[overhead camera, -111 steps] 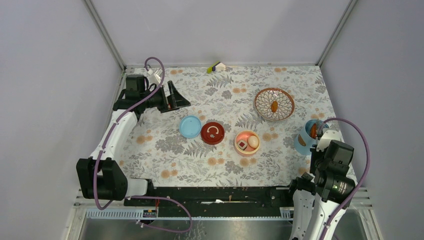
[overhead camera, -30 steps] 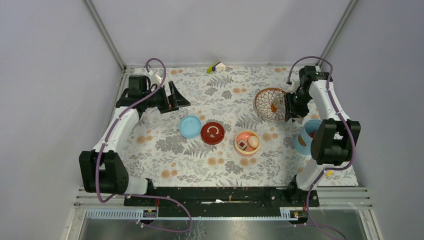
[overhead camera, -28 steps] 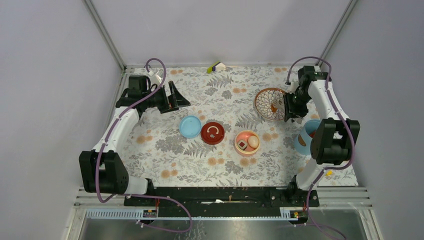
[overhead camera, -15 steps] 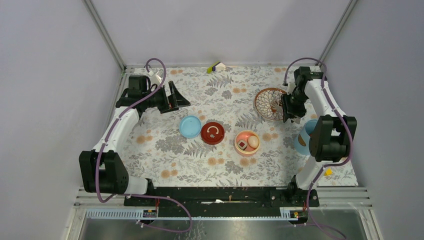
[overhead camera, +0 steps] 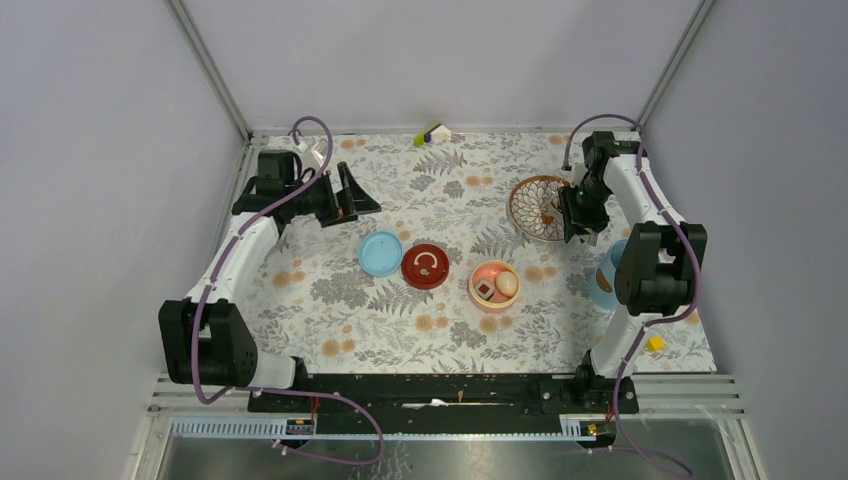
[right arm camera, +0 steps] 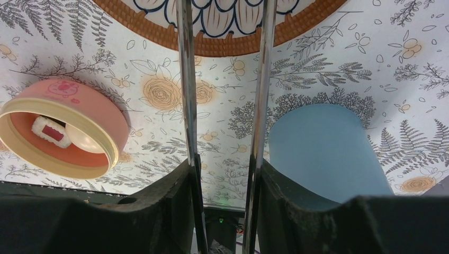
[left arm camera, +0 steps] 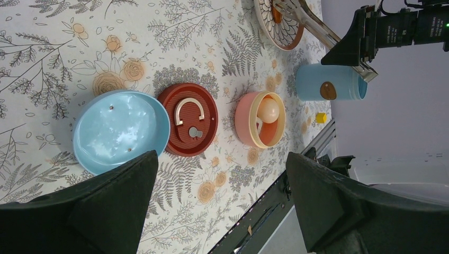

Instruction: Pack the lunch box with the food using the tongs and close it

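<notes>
Right tool (right arm camera: 222, 174) grips tongs (right arm camera: 186, 95) over patterned dish (right arm camera: 222, 47); tong tips cut off in wrist view. Left tool (left arm camera: 219, 164) gapes wide above worktop (overhead camera: 450, 330).

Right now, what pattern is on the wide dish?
The dish has white, dark-outlined petals and a brown rim; clearest in the right wrist view.
</notes>
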`<state>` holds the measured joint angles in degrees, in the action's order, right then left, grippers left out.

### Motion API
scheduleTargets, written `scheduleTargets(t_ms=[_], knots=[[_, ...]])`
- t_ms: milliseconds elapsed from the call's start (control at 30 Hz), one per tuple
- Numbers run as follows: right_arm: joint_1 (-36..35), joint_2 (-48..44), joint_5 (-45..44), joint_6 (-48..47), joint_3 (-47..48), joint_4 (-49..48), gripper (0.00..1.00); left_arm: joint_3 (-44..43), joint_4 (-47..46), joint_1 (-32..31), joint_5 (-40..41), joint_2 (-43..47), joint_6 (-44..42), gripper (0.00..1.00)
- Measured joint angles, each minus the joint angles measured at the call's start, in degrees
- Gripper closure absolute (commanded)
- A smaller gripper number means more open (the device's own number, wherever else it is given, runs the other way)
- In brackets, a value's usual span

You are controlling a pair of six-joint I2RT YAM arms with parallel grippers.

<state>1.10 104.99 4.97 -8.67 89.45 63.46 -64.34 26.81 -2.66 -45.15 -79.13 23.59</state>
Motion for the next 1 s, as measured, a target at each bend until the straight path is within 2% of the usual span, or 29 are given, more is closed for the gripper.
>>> scheduleTargets(t_ms=[433,633,1000], knots=[[-2.6,0.22,-0.94,0.0,0.09,-0.04,0.52,-0.02,0.0,0.0,-0.04,-2.36,0.0,0.01],[-2.67,0.28,-1.11,-0.04,0.09,-0.04,0.54,-0.02,0.02,0.0,-0.04,-2.4,0.0,0.01],[-3.15,0.42,-0.98,-0.48,0.5,0.11,0.67,-0.02,0.02,0.0,-0.02,-2.4,0.0,0.01]])
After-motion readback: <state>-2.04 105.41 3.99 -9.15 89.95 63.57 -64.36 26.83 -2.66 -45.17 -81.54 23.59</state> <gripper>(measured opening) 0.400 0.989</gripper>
